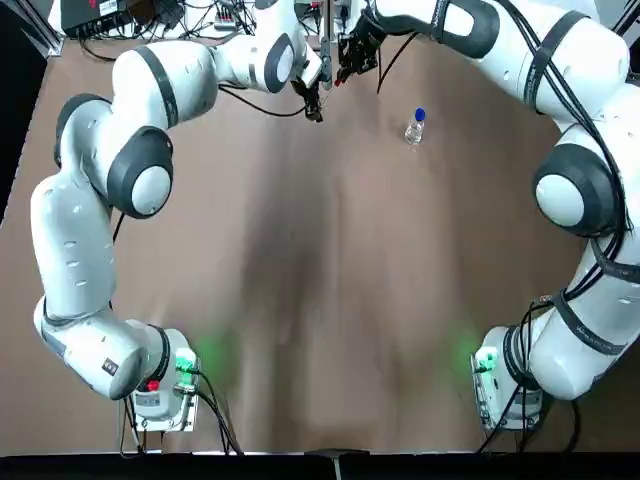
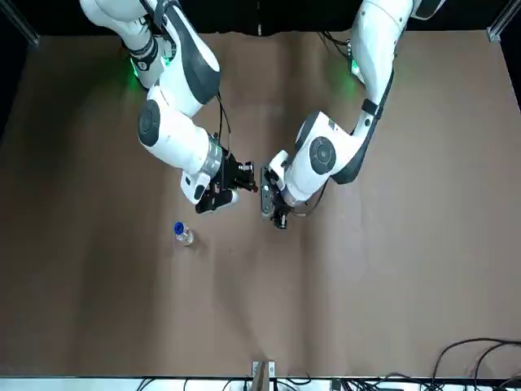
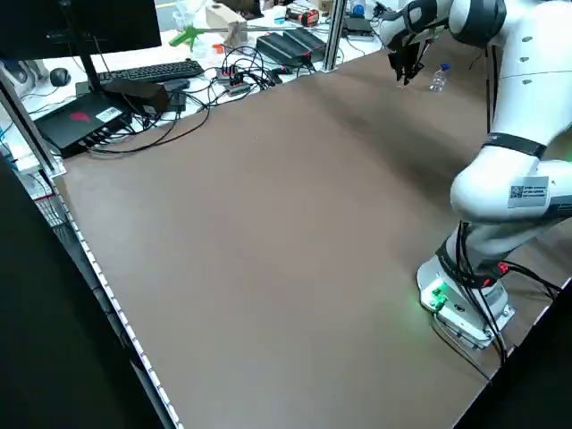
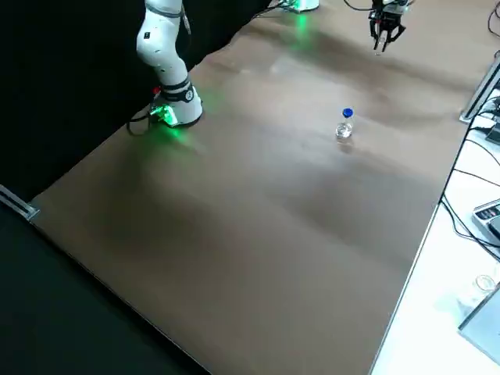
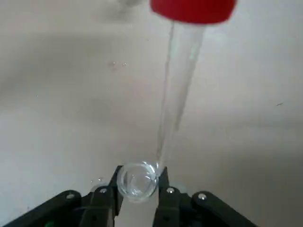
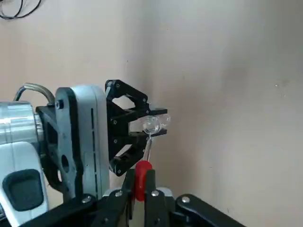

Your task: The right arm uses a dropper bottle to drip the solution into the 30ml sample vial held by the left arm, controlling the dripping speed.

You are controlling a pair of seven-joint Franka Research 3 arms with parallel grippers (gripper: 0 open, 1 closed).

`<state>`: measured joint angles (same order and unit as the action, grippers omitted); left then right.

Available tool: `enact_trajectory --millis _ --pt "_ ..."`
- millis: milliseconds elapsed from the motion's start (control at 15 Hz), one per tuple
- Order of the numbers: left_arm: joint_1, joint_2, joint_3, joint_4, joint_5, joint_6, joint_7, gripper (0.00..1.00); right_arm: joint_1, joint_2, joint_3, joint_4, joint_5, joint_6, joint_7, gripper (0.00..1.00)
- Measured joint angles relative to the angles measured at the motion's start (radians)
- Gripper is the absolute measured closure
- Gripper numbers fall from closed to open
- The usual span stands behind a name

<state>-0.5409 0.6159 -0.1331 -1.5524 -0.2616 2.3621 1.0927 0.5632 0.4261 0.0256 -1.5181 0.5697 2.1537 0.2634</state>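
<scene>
Overhead, both grippers met at the far middle of the table (image 1: pixel 330 300), dropper over vial.

Left to right in the top view: the left gripper (image 1: pixel 314 107) was clamped on the 30ml sample vial (image 5: pixel 137 180), mouth open upward; the right gripper (image 1: pixel 345 62) was closed on the red-topped dropper (image 5: pixel 182 71), its glass tip resting at the vial's rim. Further right, the dropper bottle (image 1: pixel 415 127), blue collar on and dropper out, stood upright alone on the table, well apart from both grippers.
</scene>
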Motion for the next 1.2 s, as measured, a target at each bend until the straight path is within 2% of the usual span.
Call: enact_trajectory --millis 1200 --pt "0.001 0.000 0.001 0.000 0.000 0.000 0.000 0.69 0.009 0.012 0.000 0.000 0.000 0.023 0.000 0.88"
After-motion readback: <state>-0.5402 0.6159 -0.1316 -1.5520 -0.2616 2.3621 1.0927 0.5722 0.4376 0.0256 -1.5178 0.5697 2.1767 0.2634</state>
